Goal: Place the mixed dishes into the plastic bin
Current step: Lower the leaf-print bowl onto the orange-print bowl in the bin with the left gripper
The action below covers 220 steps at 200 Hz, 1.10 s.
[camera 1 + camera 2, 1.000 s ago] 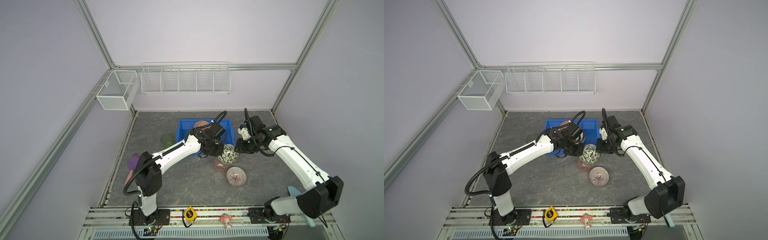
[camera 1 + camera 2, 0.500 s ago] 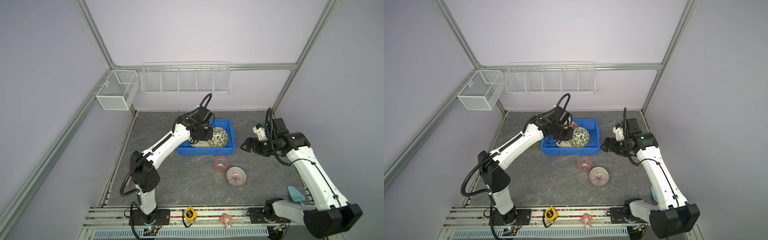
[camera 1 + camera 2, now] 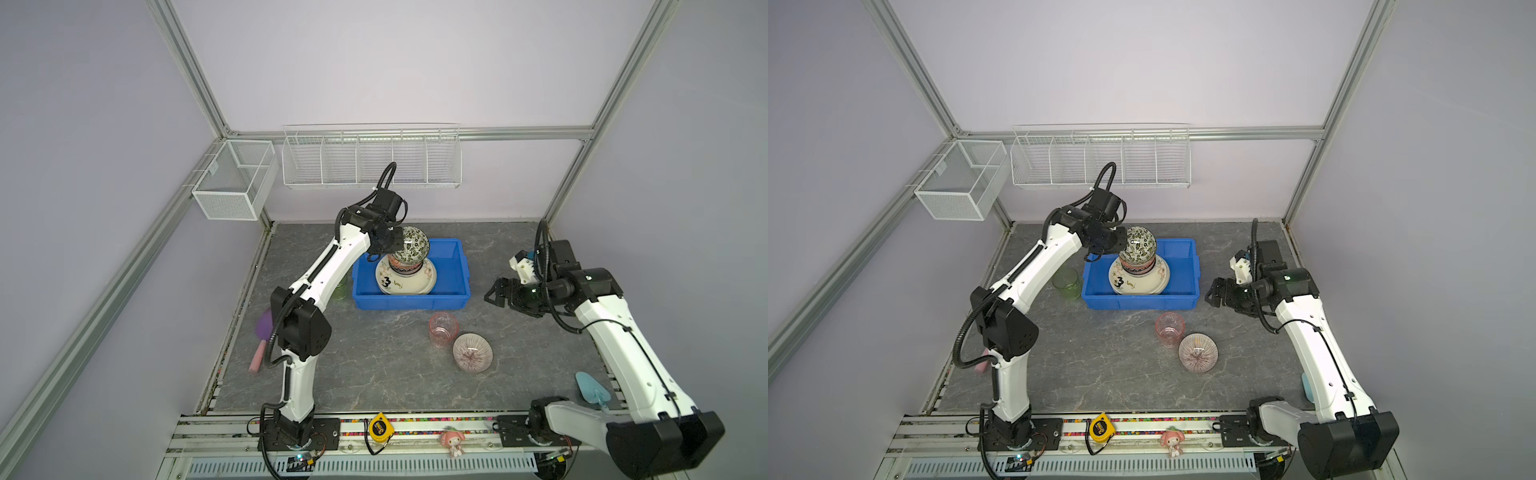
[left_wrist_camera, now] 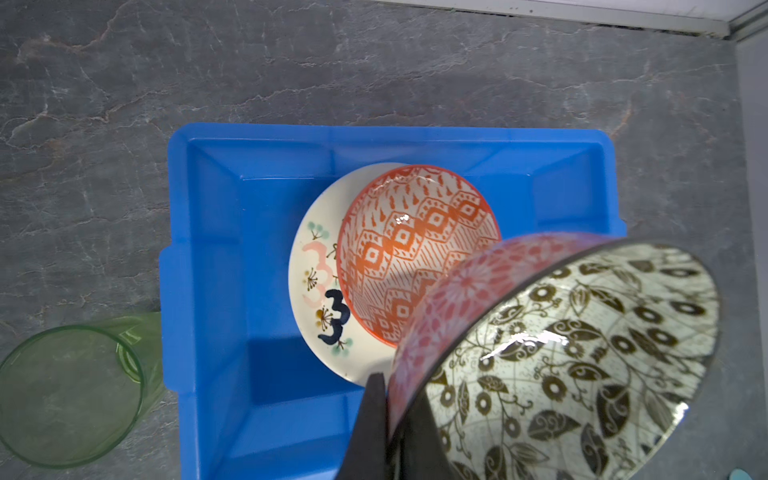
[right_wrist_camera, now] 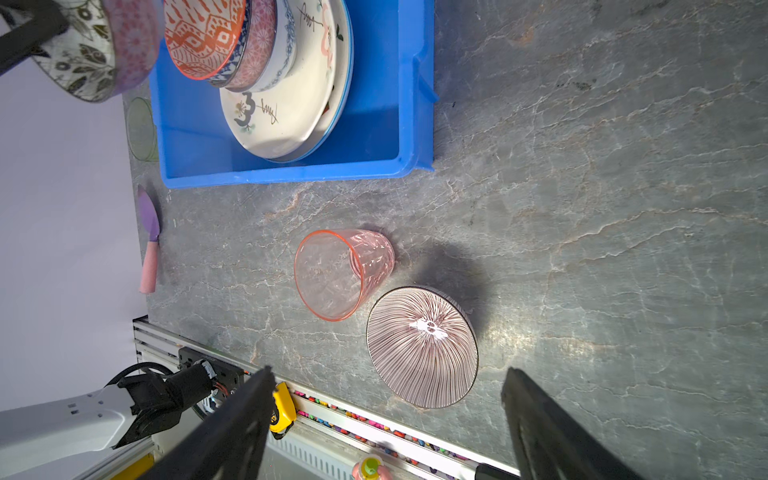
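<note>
The plastic bin (image 3: 409,301) holds a cream plate marked "3" (image 3: 390,284) with a stack of patterned bowls (image 4: 411,249) on it. My left gripper (image 4: 397,388) is shut on the rim of a leaf-patterned bowl (image 3: 412,246), pink outside. The bowl hangs tilted on edge just above that stack. My right gripper (image 3: 496,293) stands open and holds nothing, to the right of the bin. In front of the bin, on the table, stand a pink cup (image 3: 443,328) and a striped bowl (image 3: 472,352). A green cup (image 3: 1066,283) stands left of the bin.
A purple spatula (image 3: 262,336) lies by the left edge and a light-blue spatula (image 3: 592,384) at the front right. Two white wire baskets (image 3: 372,160) (image 3: 232,183) hang on the back and left walls. A tape measure (image 3: 379,427) and a doll (image 3: 452,440) sit on the front rail.
My left arm carried the leaf-patterned bowl from the table in front of the bin to above the stack inside it. My right gripper let go, opened and drew back to the right.
</note>
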Each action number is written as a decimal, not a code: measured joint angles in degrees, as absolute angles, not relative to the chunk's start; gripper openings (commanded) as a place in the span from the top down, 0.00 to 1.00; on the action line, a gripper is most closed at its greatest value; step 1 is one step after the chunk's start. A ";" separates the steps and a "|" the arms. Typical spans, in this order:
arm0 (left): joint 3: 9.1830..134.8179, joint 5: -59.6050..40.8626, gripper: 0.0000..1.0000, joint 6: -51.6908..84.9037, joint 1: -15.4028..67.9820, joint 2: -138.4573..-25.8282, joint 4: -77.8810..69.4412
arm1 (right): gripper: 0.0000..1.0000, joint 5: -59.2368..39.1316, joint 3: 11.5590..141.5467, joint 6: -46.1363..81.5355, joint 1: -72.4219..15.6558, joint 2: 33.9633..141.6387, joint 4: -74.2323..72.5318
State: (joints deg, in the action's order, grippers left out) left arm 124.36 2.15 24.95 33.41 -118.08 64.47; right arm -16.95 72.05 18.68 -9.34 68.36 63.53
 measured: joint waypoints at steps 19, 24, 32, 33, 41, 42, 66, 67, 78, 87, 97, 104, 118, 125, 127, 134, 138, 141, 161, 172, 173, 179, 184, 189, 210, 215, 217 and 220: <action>127.07 2.57 1.00 24.95 33.39 -120.84 65.56 | 0.11 -17.41 70.98 18.33 -9.26 68.38 63.53; 127.92 2.61 1.00 24.93 33.39 -121.40 65.95 | 0.11 -17.52 70.65 18.22 -9.19 68.38 63.53; 129.12 2.66 1.00 24.95 33.39 -122.23 66.32 | 0.11 -17.65 70.24 18.15 -9.06 68.38 63.55; 129.29 2.66 1.00 24.95 33.39 -122.37 66.35 | 0.11 -17.65 70.17 18.13 -9.04 68.38 63.55; 130.23 2.70 1.00 24.95 33.39 -123.07 66.59 | 0.11 -17.69 69.91 18.04 -8.97 68.38 63.53; 130.39 2.70 1.00 24.95 33.39 -123.15 66.65 | 0.11 -17.69 69.89 18.02 -8.97 68.38 63.53; 131.61 2.98 1.00 25.02 33.36 -124.20 67.44 | 0.11 -18.06 69.69 17.91 -8.80 68.40 63.51; 131.61 3.01 1.00 25.04 33.36 -124.20 67.46 | 0.11 -18.06 69.69 17.89 -8.80 68.40 63.51; 131.66 3.20 1.00 25.17 33.32 -124.31 67.90 | 0.11 -18.11 69.63 17.74 -8.71 68.42 63.48; 131.70 3.20 1.00 25.26 33.26 -124.44 68.10 | 0.11 -18.20 69.47 17.67 -8.69 68.42 63.44; 131.74 3.18 1.00 25.43 33.10 -124.75 68.12 | 0.11 -18.41 69.10 17.54 -8.69 68.42 63.33; 131.85 3.16 1.00 25.63 33.01 -125.05 68.16 | 0.11 -18.55 68.82 17.52 -8.69 68.45 63.33; 131.92 3.09 1.00 25.98 32.82 -125.82 68.12 | 0.11 -18.70 68.40 17.47 -8.67 68.53 63.33; 131.92 2.96 1.00 26.06 32.67 -126.26 68.12 | 0.11 -18.85 68.27 17.45 -8.64 68.60 63.31; 131.92 2.96 1.00 26.09 32.62 -126.41 68.12 | 0.11 -18.92 68.23 17.43 -8.62 68.60 63.31; 131.92 2.94 1.00 26.24 32.53 -126.87 68.12 | 0.11 -18.98 68.14 17.32 -8.60 68.64 63.33; 131.92 2.90 1.00 26.26 32.49 -127.13 68.10 | 0.11 -19.05 68.12 17.30 -8.60 68.64 63.31; 131.92 2.85 1.00 26.26 32.47 -127.35 68.10 | 0.11 -19.09 68.12 17.28 -8.60 68.69 63.31; 132.03 2.52 1.00 26.44 32.18 -128.44 68.14 | 0.10 -19.38 68.10 17.10 -8.58 68.82 63.24; 132.31 2.50 1.00 26.46 32.12 -128.81 68.18 | 0.10 -19.40 68.03 17.08 -8.58 68.82 63.13; 132.33 2.50 1.00 26.46 32.10 -128.84 68.18 | 0.10 -19.40 68.03 17.08 -8.58 68.82 63.13; 132.49 2.46 1.00 26.46 32.01 -128.92 68.23 | 0.10 -19.42 68.01 17.06 -8.49 68.82 63.11; 132.62 2.33 1.00 26.48 31.94 -128.95 68.27 | 0.10 -19.42 68.01 17.06 -8.47 68.82 63.11; 132.70 2.09 0.99 26.48 31.88 -128.97 68.25 | 0.10 -19.42 68.01 17.06 -8.36 68.82 63.11; 133.21 1.63 0.95 26.50 31.86 -128.99 68.23 | 0.10 -19.44 67.96 17.06 -8.27 68.93 63.11; 133.25 1.50 0.95 26.52 31.86 -129.01 68.20 | 0.10 -19.51 67.96 17.06 -8.27 69.04 63.11; 133.25 1.48 0.95 26.52 31.83 -129.01 68.18 | 0.10 -19.51 67.96 17.06 -8.27 69.06 63.11; 133.27 1.43 0.95 26.52 31.81 -129.03 68.16 | 0.10 -19.55 67.96 17.06 -8.27 69.14 63.09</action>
State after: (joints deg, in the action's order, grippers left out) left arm 133.27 1.43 26.52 31.81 -129.03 68.16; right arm -19.55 67.96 17.06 -8.27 69.14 63.09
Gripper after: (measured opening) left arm 0.060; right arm 0.897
